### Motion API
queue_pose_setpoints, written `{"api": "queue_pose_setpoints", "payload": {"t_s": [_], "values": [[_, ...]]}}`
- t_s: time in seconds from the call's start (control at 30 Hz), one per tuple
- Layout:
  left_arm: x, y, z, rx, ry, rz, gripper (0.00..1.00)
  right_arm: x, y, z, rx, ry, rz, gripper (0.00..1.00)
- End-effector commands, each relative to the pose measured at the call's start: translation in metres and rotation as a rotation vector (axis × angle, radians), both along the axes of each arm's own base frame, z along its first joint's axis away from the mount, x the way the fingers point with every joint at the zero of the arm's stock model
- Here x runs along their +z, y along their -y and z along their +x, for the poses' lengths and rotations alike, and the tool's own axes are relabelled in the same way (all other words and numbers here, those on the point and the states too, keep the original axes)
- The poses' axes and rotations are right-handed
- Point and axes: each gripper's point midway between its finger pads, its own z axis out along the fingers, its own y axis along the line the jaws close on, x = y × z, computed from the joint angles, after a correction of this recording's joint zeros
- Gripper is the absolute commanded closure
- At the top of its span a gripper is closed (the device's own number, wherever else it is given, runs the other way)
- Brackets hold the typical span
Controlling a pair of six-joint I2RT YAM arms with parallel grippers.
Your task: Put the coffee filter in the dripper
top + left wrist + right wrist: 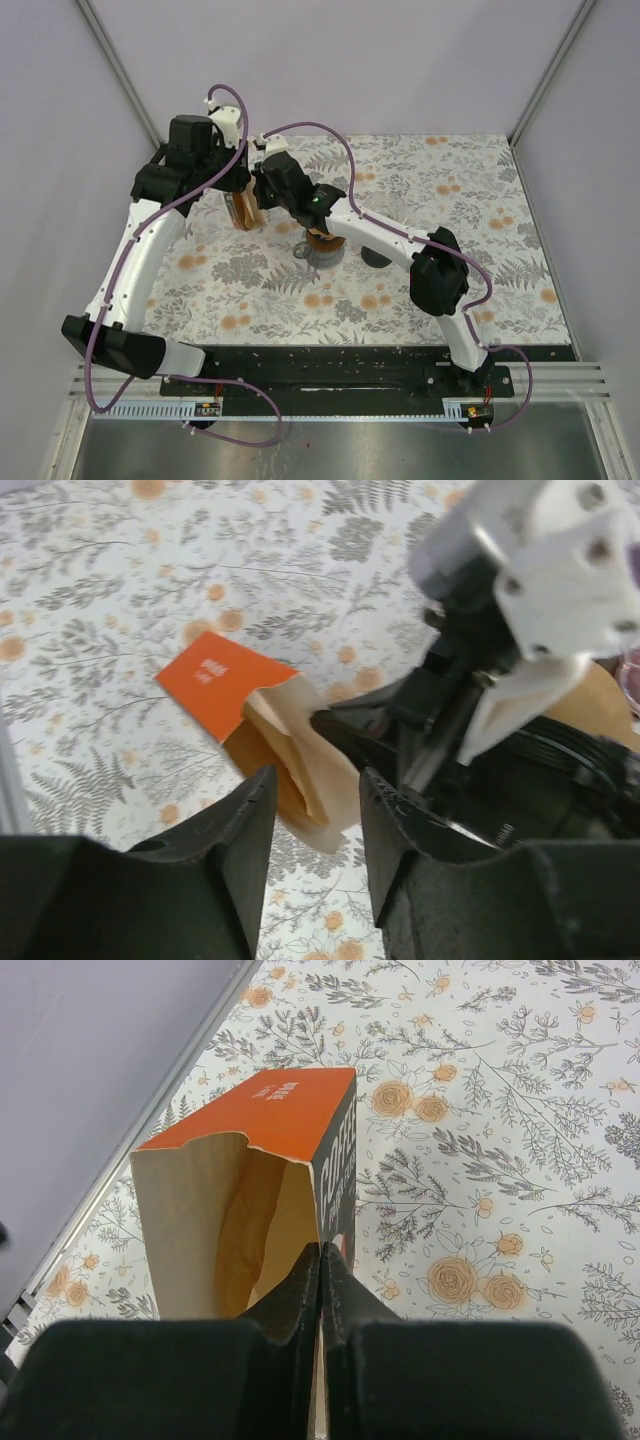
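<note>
An orange box (pixel 262 1108) of brown paper filters is held in the air, open, over the table's far left (pixel 240 213). My right gripper (pixel 321 1253) is shut at the box's mouth, pinching the edge of the orange box (pixel 214 684). My left gripper (pixel 315 815) is open, and the box's open mouth lies just ahead of its fingertips without touching either. The dripper (pixel 322 251), grey with a brown top, stands mid-table to the right of both grippers, partly under the right arm.
The floral tablecloth (pixel 450 230) covers the table. A small dark round object (pixel 378 259) lies just right of the dripper. The enclosure's left wall (pixel 90 1080) runs close beside the box. Both arms crowd the far left.
</note>
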Motion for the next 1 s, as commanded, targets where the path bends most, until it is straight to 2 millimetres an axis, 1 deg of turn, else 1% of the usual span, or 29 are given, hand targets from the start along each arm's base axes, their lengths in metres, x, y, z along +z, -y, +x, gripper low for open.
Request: {"api": "queue_pose_setpoints", "payload": {"t_s": [0.0, 0.03, 0.1, 0.17, 0.3, 0.4, 0.43, 0.6, 0.67, 0.8, 0.97], "values": [[-0.015, 0.030, -0.010, -0.096, -0.071, -0.136, 0.60, 0.065, 0.010, -0.004, -0.023, 0.067, 0.116, 1.00], [-0.028, 0.028, -0.008, -0.079, -0.094, -0.128, 0.60, 0.065, 0.011, -0.004, -0.024, 0.064, 0.119, 1.00], [-0.045, 0.023, -0.008, -0.048, -0.124, -0.107, 0.60, 0.069, 0.012, -0.006, -0.025, 0.065, 0.132, 1.00], [-0.053, 0.019, -0.006, -0.016, -0.129, -0.094, 0.60, 0.071, 0.014, -0.008, -0.026, 0.064, 0.138, 1.00], [-0.062, 0.011, -0.001, 0.033, -0.129, -0.073, 0.60, 0.075, 0.013, -0.009, -0.024, 0.055, 0.158, 1.00], [-0.070, 0.000, 0.004, 0.078, -0.124, -0.023, 0.60, 0.080, 0.011, -0.011, -0.014, 0.050, 0.179, 1.00], [-0.073, -0.008, 0.007, 0.110, -0.119, 0.011, 0.60, 0.080, 0.011, -0.012, -0.011, 0.051, 0.182, 1.00], [-0.077, -0.030, 0.013, 0.182, -0.097, 0.118, 0.60, 0.087, 0.012, -0.014, -0.006, 0.054, 0.197, 1.00], [-0.078, -0.036, 0.014, 0.197, -0.089, 0.144, 0.59, 0.089, 0.010, -0.014, 0.002, 0.057, 0.204, 1.00], [-0.082, -0.038, 0.015, 0.198, -0.085, 0.163, 0.58, 0.088, 0.006, -0.016, 0.023, 0.048, 0.216, 1.00], [-0.102, -0.026, 0.014, 0.145, -0.147, 0.135, 0.59, 0.093, 0.002, -0.020, 0.047, 0.048, 0.239, 1.00]]}}
